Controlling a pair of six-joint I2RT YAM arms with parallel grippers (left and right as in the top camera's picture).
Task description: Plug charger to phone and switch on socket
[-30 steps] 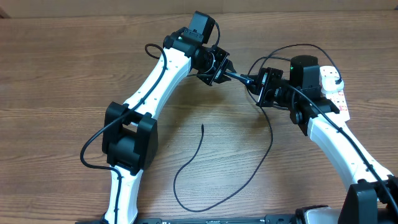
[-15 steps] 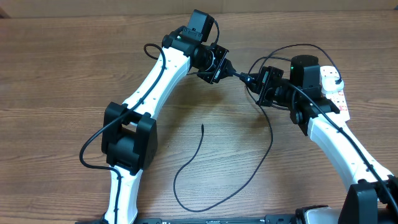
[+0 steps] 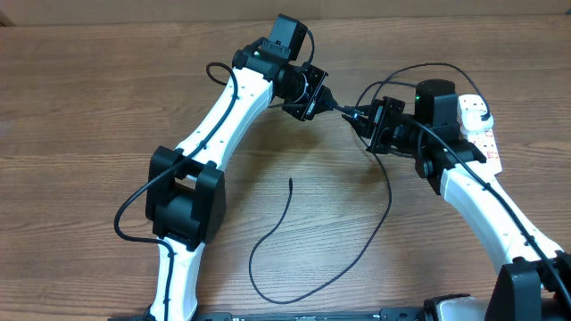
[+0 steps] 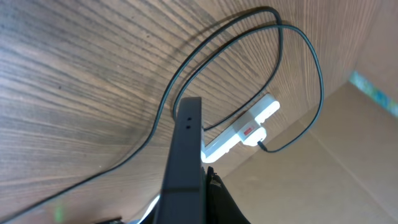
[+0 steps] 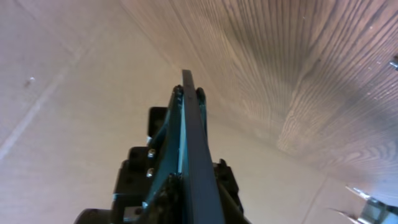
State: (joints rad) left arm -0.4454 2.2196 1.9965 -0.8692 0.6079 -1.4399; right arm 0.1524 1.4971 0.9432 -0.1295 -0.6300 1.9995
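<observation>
Table (image 3: 89, 107): we're seeing brown wood under both arms.
Charger (image 3: 268, 234): lying looped on the table, with its tip free and well apart from the phone (image 3: 344, 111).
Left gripper (image 3: 321, 100): clenching one end of the phone.
Right gripper (image 3: 368, 121): sitting at the other end; we're unable to tell its jaws' state.
Socket (image 3: 482, 134): lying beside the right arm.
Phone: hanging edge-on between the grippers.
</observation>
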